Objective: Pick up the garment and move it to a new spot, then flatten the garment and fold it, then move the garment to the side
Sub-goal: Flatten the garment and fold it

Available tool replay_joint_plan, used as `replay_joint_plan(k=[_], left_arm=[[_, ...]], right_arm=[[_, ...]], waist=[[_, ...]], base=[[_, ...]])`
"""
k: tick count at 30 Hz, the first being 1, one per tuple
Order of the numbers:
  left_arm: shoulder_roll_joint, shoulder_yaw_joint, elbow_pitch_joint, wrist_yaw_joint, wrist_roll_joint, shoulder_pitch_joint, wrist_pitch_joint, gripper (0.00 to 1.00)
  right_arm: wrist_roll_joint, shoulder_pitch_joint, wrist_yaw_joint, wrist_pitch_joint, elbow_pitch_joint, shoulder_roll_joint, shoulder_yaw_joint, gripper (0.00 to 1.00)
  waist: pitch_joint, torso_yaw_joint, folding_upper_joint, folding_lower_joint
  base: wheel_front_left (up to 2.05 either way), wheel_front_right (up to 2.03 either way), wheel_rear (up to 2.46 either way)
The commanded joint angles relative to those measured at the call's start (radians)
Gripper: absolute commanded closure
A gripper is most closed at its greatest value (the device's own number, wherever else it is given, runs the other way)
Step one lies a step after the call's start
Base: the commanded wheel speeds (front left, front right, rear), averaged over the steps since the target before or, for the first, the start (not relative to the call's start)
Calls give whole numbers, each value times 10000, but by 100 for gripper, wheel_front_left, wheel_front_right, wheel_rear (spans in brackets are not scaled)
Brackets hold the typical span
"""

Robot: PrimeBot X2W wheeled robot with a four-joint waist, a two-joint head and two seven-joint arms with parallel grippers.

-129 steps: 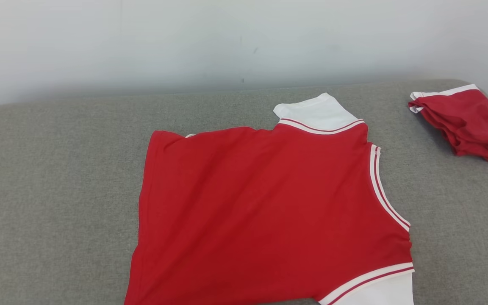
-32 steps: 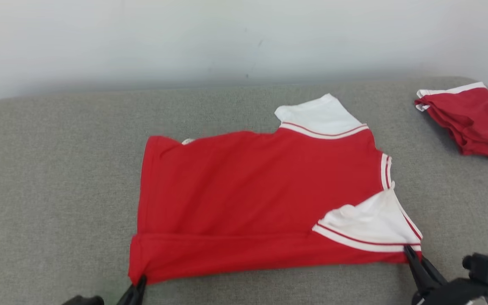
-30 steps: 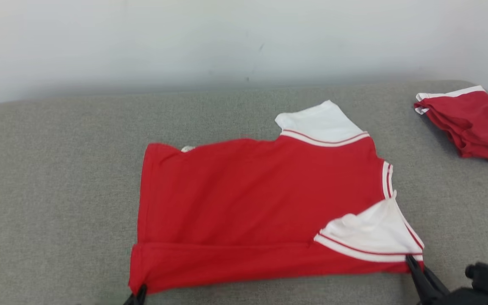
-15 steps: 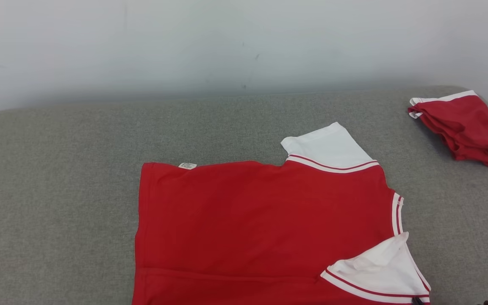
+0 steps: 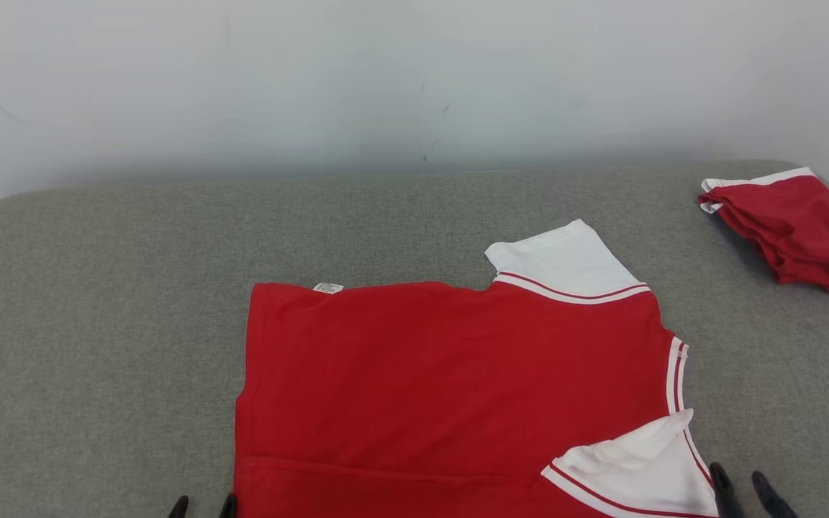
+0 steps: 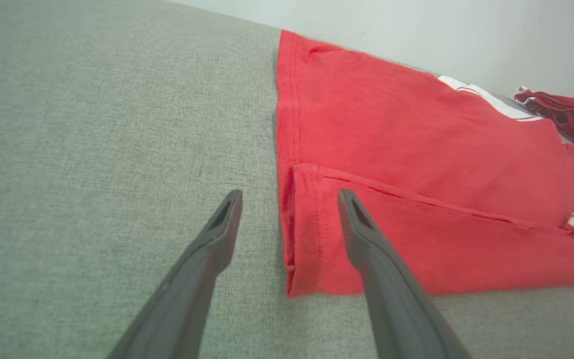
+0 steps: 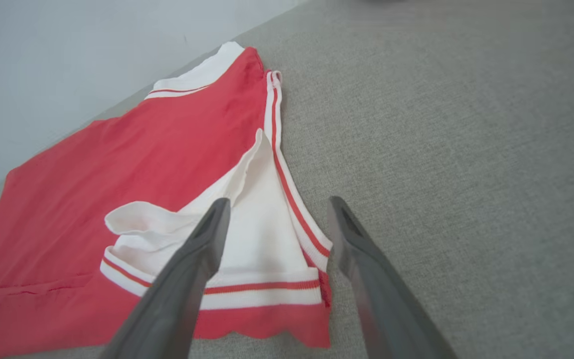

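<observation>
1. Step in hand, as I read it, was the fold. The garment lay flat on the grey cloth-covered tabletop, right of centre and towards the near edge, with its collar end towards the right edge.
2. A near strip was already turned over onto the body, and the near white sleeve was tucked in on top. The far sleeve stuck out flat towards the wall.
3. Left hand: fingers spread and holding nothing, straddling the folded hem corner – one finger over red cloth, one over bare grey. I could not tell whether they touched it.
4. Right hand: also spread and empty, with the tips either side of the tucked sleeve's corner.
5. To do it well, both hands should rise straight off before travelling, because sideways drag would likely pull the thin strip open.
6. The likely next grip was the far side – one hand at the hem corner near the label, the other at the far sleeve seam.
7. Both hands should lift together, keep the cloth taut between them, and lay the edge parallel to the first crease.
8. The tucked sleeve looked puffy and needed pressing flat before it was covered.
9. A second red garment sat bunched at the far right corner, so this one should stay clear of it.
</observation>
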State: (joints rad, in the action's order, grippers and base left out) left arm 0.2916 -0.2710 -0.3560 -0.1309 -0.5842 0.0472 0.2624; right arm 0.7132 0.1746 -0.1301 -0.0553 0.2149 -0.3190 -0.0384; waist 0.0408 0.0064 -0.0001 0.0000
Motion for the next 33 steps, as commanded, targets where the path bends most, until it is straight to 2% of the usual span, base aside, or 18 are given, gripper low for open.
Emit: replay_joint_plan(k=[1,8,16,21,26,33], left_arm=[[-141,277,225,45,344,188,16,0],[-922,2053,1473,262,2067,517,16,0],[-1797,3104,2400,78,3445,759,16,0],[-2170,3467,2829,41,4058,936,16,0],[-2343,3538,2613,3,4421,1096,16,0],[-2403,3608,2365,14,4546,1101,16,0]], right_arm=[[-198,-121,-4,-237,-148,114,107,0],[-991,-616,-4,-1391,-215,633,262,0],[-2082,-1001,-4,-2049,30,1174,2,0],[-2631,-1007,-4,-2105,-302,1713,80,0],[-3254,-606,-4,-2110,-673,2034,54,0],[-3801,-466,-4,-2112,-841,2160,-18,0]], waist=[[-24,28,1,0],[-90,67,1,0],[-196,123,1,0],[-186,104,1,0],[-204,104,1,0],[-240,44,1,0]], base=[[0,0,0],[0,0,0],[0,0,0],[0,0,0],[0,0,0],[0,0,0]])
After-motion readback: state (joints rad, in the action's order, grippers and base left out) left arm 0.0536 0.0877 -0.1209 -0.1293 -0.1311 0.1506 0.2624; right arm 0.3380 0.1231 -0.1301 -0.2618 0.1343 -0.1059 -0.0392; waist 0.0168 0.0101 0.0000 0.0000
